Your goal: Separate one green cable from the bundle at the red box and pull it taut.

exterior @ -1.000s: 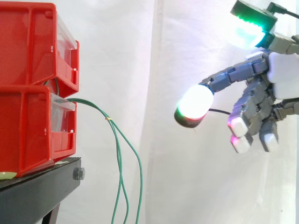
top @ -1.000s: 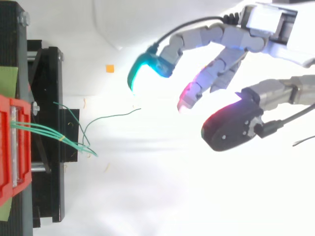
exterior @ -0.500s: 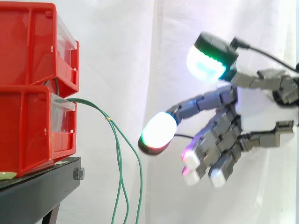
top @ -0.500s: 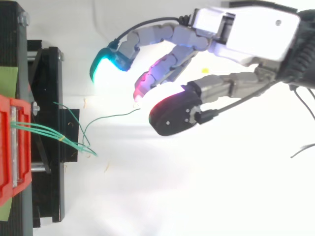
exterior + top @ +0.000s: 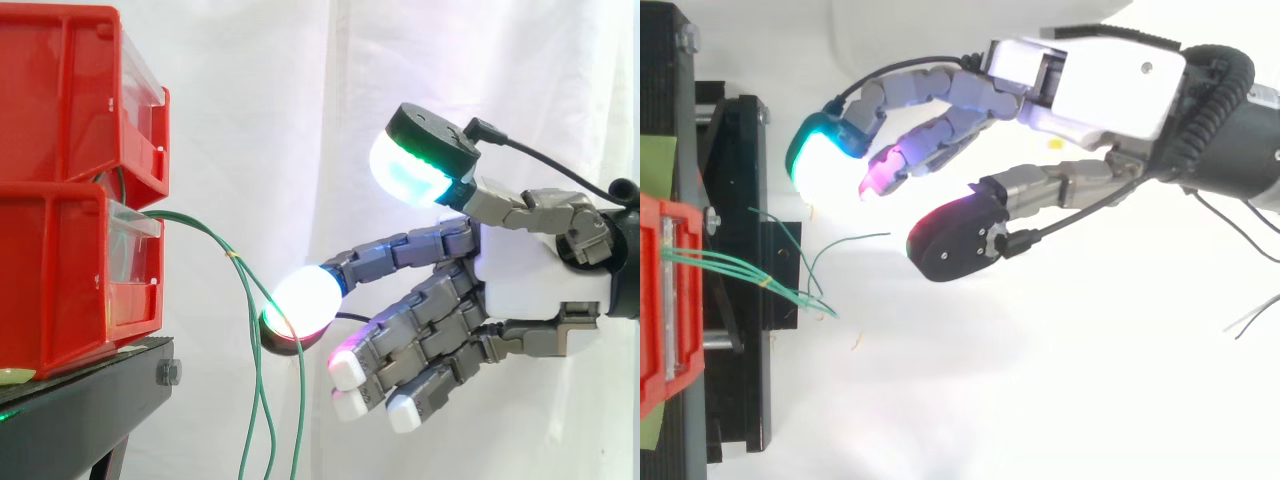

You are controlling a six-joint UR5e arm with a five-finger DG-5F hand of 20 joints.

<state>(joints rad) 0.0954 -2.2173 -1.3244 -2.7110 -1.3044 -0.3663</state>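
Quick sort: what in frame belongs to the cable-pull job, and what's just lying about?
Job:
- green cables, hanging from the lower red bin
- hand, open, close to the cables, holding nothing

Lying about:
- upper red bin
- black stand
- white curtain
- small yellow scrap
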